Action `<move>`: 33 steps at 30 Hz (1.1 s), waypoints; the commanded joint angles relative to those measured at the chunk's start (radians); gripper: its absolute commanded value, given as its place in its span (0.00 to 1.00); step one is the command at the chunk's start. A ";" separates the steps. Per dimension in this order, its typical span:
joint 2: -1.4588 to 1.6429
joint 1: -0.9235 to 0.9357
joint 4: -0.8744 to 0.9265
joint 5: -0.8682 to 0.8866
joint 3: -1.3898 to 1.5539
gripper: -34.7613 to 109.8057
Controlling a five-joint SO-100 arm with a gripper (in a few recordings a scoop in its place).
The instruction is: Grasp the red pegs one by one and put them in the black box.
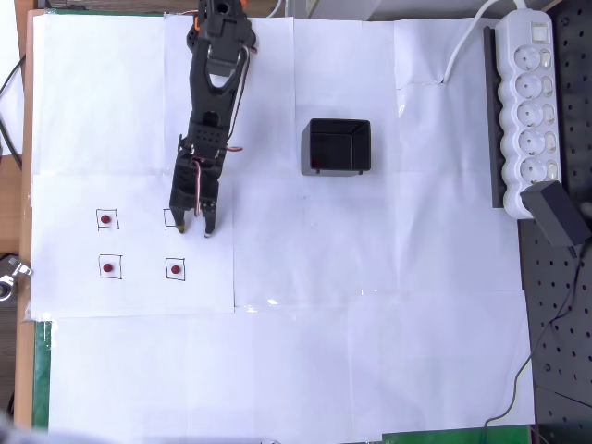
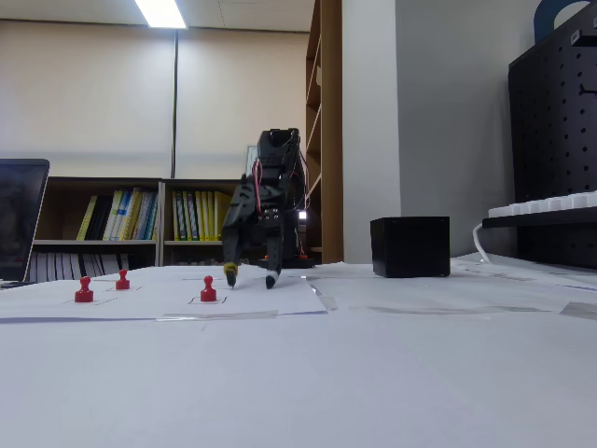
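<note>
The gripper (image 1: pixel 192 227) hangs spread, empty, over a marked square. The pegs (image 2: pixel 208 291) look light, rigid; best pinched at the narrow neck.

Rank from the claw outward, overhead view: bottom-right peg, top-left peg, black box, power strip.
From the claw:
1. Bottom-right peg, just below it.
2. Top-left peg, to its left.
3. Black box, up and right.
4. Power strip, far right edge.

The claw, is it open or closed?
Open. The gripper has its two fingertips apart above the paper in the fixed view, nothing between them.
</note>
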 commanded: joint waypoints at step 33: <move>0.296 0.051 -0.120 -0.064 0.393 0.36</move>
